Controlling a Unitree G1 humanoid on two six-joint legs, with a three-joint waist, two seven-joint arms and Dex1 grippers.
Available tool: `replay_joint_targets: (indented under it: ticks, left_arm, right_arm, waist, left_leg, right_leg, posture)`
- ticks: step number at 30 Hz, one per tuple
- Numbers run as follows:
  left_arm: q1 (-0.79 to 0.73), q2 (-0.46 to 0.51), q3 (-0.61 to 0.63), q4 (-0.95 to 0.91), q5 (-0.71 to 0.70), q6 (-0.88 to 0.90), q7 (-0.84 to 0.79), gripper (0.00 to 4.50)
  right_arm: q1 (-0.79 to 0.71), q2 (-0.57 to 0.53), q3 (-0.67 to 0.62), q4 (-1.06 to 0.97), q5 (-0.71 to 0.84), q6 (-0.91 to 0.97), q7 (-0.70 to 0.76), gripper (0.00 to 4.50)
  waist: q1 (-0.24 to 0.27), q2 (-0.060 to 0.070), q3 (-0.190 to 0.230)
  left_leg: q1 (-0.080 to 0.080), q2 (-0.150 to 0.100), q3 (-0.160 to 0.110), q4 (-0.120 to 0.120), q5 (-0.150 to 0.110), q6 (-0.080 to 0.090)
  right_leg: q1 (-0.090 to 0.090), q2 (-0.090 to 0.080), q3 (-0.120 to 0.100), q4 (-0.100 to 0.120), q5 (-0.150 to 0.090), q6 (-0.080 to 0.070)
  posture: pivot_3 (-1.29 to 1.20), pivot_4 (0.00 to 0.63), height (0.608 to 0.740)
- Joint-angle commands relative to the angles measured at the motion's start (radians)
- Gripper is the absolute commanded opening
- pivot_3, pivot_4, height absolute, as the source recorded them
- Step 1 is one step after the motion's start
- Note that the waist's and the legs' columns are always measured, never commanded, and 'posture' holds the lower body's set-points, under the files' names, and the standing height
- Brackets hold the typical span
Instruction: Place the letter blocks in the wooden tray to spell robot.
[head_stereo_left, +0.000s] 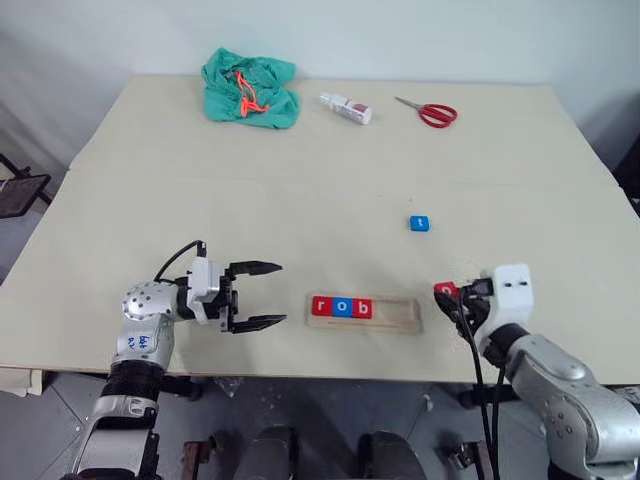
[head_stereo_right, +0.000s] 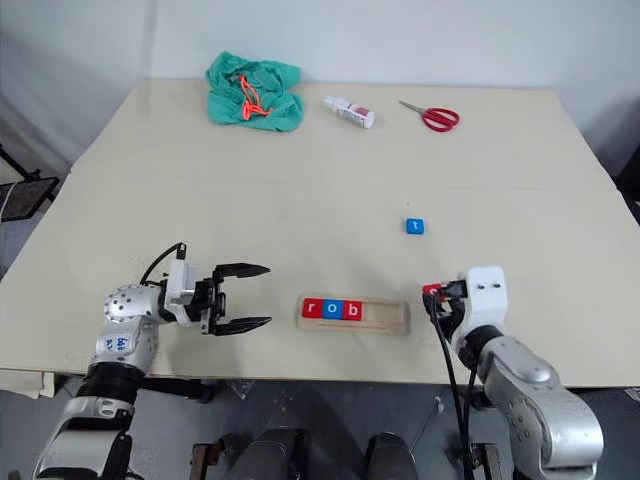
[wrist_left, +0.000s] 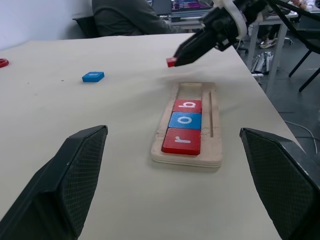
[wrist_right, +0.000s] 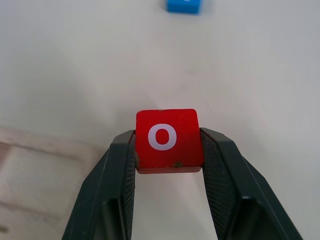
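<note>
The wooden tray (head_stereo_left: 364, 313) lies near the front edge of the table (head_stereo_left: 300, 180), between the two grippers. Three letter blocks occupy its left end, edge to edge: a red "r" block (head_stereo_left: 321, 306), a blue "o" block (head_stereo_left: 342, 307) and a red "b" block (head_stereo_left: 363, 308). The right part of the tray is bare wood.

A red "o" block (wrist_right: 168, 139) is clamped by two opposite edges between the fingers of the right gripper (wrist_right: 169, 150), letter face up. The gripper holds it above the table, just past the right end of the tray. The blue "t" block (head_stereo_left: 419, 223) lies flat on the table, beyond the tray and apart from it.

The left gripper (head_stereo_left: 262, 295) hovers left of the tray, pointing toward it, fingers spread wide and holding nothing.

At the far edge of the table: a crumpled green cloth (head_stereo_left: 250, 89) with an orange cord, a small white bottle (head_stereo_left: 346, 108) on its side, and red-handled scissors (head_stereo_left: 430, 113).
</note>
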Motion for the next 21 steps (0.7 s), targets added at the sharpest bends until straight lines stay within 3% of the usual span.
replay_joint_targets:
  ticks: [1,4,5,12,19,21]
  left_arm:
    - [-0.015,-0.002,0.003,0.011,0.001,-0.018,-0.017,4.50]
    - [-0.019,-0.003,0.004,0.014,0.001,-0.020,-0.020,4.50]
    - [-0.017,-0.002,0.005,0.012,0.001,-0.019,-0.020,4.50]
    - [0.005,0.008,0.012,-0.017,-0.005,-0.011,-0.014,4.50]
    - [0.023,0.011,0.016,-0.035,-0.007,-0.009,-0.004,4.50]
    - [0.034,0.009,0.019,-0.048,-0.008,-0.009,0.006,4.50]
  right_arm:
    - [0.005,0.013,-0.020,-0.044,0.001,0.004,-0.029,1.45]
    - [0.004,0.013,-0.020,-0.041,0.000,0.001,-0.038,1.45]
    - [0.006,0.009,-0.015,-0.041,0.002,-0.007,-0.032,2.18]
    - [0.036,-0.053,-0.031,-0.063,0.060,-0.006,0.058,4.47]
    - [0.089,-0.286,-0.036,-0.022,0.110,-0.136,0.328,4.47]
    - [0.106,-0.448,-0.020,0.089,0.057,-0.300,0.539,4.47]
  waist:
    - [-0.001,0.000,0.000]
    - [-0.003,0.000,0.000]
    - [-0.002,0.000,0.000]
    - [0.000,0.000,0.000]
    - [0.000,0.000,0.000]
    - [0.001,0.000,0.000]
  left_leg:
    - [0.000,0.000,0.000,0.000,0.000,0.000]
    - [0.000,0.000,0.000,0.000,0.000,0.000]
    - [0.000,0.001,0.000,0.000,0.000,0.000]
    - [0.000,0.000,0.000,0.000,0.000,0.000]
    - [0.000,0.000,0.000,0.000,0.000,0.000]
    - [0.000,0.000,0.001,0.000,0.000,0.000]
  right_leg:
    - [0.000,0.000,0.000,0.000,0.000,0.000]
    - [0.000,0.000,0.000,0.000,0.000,0.000]
    - [0.000,0.000,0.000,0.000,0.000,0.000]
    - [0.000,0.000,0.000,0.000,0.000,0.000]
    - [0.001,0.000,0.000,-0.001,0.000,0.000]
    - [0.001,0.000,0.000,-0.001,0.000,0.000]
  posture:
    - [0.00,0.150,0.740]
    - [0.00,0.150,0.740]
    - [0.00,0.150,0.740]
    - [0.00,0.150,0.740]
    - [0.00,0.150,0.740]
    - [0.00,0.150,0.740]
